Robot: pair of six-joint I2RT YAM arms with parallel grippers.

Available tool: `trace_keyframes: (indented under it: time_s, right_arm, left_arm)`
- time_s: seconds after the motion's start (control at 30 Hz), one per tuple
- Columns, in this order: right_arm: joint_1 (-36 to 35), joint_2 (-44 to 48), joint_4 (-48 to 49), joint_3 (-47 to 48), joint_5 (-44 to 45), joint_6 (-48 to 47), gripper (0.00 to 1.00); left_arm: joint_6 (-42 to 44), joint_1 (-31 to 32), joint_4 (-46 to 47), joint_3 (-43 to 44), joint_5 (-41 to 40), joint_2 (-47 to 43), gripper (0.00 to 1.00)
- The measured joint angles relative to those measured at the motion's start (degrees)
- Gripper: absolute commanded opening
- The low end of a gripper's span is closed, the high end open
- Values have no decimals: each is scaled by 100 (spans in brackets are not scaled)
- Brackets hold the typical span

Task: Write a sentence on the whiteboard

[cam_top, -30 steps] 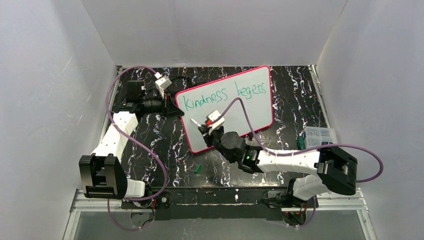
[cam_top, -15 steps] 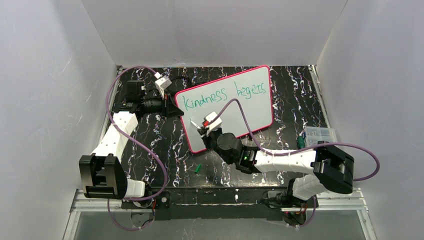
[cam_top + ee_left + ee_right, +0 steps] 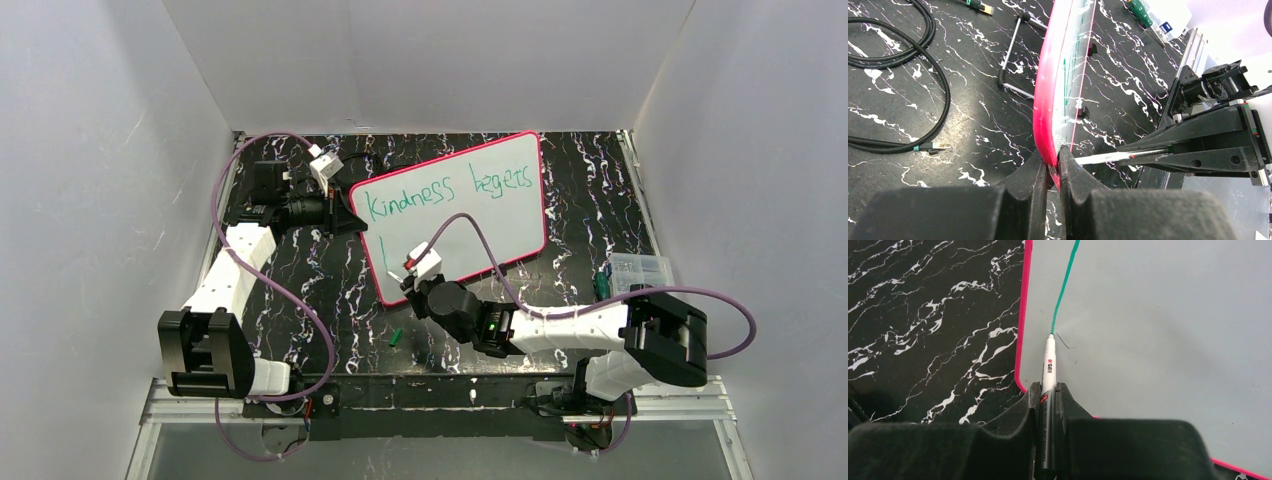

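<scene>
Top external view shows the whiteboard (image 3: pixel 500 225) propped up askew on the dark marbled counter (image 3: pixel 300 280), toward its far half, with its pink rim all round. The sentence (image 3: pixel 445 192) runs along the far edge in green and so far reads "kindness begets" on one line. Below the first letter there is a single short green stroke near the board's left edge.

The left hand (image 3: pixel 345 216) sits at the board's far left corner. From the left wrist, its two fingers (image 3: pixel 1035 172) are pressed together on the pink rim of the whiteboard (image 3: pixel 1068 75), pinching that edge between them. A bent wire frame (image 3: pixel 1013 65) and black cables (image 3: pixel 898 75) lie on the counter just beside the board's other face.

The right hand (image 3: pixel 412 272) reaches over the board's near left corner. From the right wrist, its fingers (image 3: pixel 1029 405) are closed tight on a white marker (image 3: pixel 1048 370), which sticks out straight ahead between them. The marker tip touches the whiteboard (image 3: pixel 1148 340) exactly at the lower end of the green stroke (image 3: pixel 1064 290), close beside the rim.

A small green cap (image 3: pixel 396 337) lies on the counter near the front, well apart from the board. A clear plastic box (image 3: pixel 640 270) stands at the right edge.
</scene>
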State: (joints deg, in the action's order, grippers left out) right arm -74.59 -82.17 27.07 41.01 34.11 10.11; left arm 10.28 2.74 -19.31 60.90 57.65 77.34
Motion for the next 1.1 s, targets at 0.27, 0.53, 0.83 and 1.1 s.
trace_keyframes:
  time_s: [0.27, 0.53, 0.83, 1.1]
  right_arm:
    - [-33, 334, -146, -70, 33, -9, 1]
    - [-26, 411, 61, -39, 426, -192, 1]
    - [-28, 127, 282, 50, 608, -415, 1]
    - [-52, -85, 393, 162, 420, -404, 1]
  left_arm:
    - [4, 0, -2, 0, 24, -22, 0]
    - [4, 0, -4, 0, 22, -22, 0]
    - [4, 0, -2, 0, 22, -22, 0]
    - [2, 0, -2, 0, 11, -22, 0]
